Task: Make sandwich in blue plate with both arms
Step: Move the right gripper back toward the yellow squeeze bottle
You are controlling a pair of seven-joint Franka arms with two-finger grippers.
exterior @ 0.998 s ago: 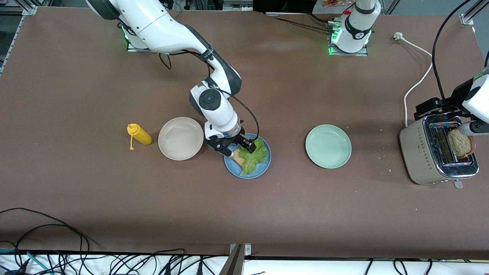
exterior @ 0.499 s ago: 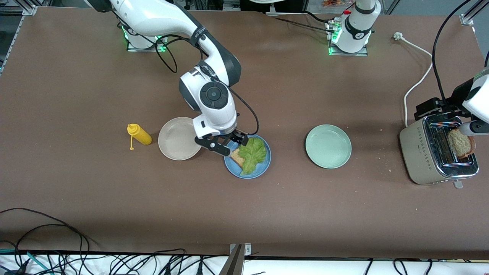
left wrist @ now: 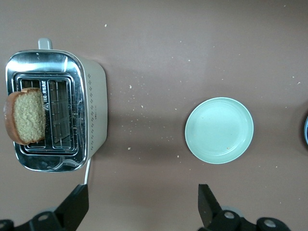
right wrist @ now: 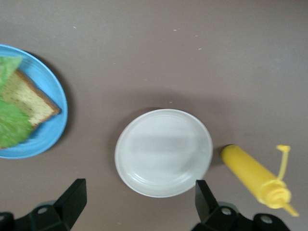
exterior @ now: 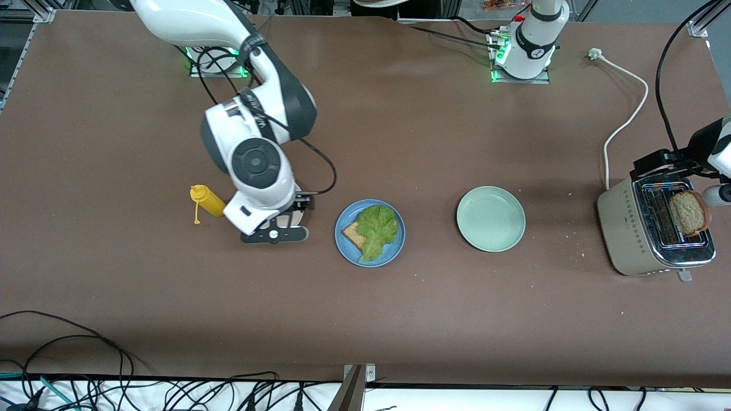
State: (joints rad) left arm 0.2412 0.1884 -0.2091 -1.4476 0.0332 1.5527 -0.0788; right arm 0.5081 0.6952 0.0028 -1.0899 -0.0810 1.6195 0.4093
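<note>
The blue plate (exterior: 341, 240) holds one slice of toast (exterior: 353, 234) with a green lettuce leaf (exterior: 377, 227) lying on it. The right wrist view shows the same blue plate (right wrist: 58, 107), toast (right wrist: 32, 103) and lettuce (right wrist: 9, 126). My right gripper (right wrist: 139, 207) is open and empty, up over the beige plate (right wrist: 163, 152), beside the blue plate. A second toast slice (exterior: 689, 213) stands in the toaster (exterior: 634, 234). My left gripper (left wrist: 143, 211) hangs open and empty high over the table near the toaster (left wrist: 94, 120), apart from that toast (left wrist: 24, 122).
A pale green plate (exterior: 490, 218) lies between the blue plate and the toaster. A yellow mustard bottle (exterior: 208, 201) lies beside the beige plate, toward the right arm's end. The toaster's white cord (exterior: 625, 123) runs toward the left arm's base.
My right gripper opened fully, rose off the blue plate and swung over the beige plate, leaving the lettuce on the toast. The left arm barely shifted.
</note>
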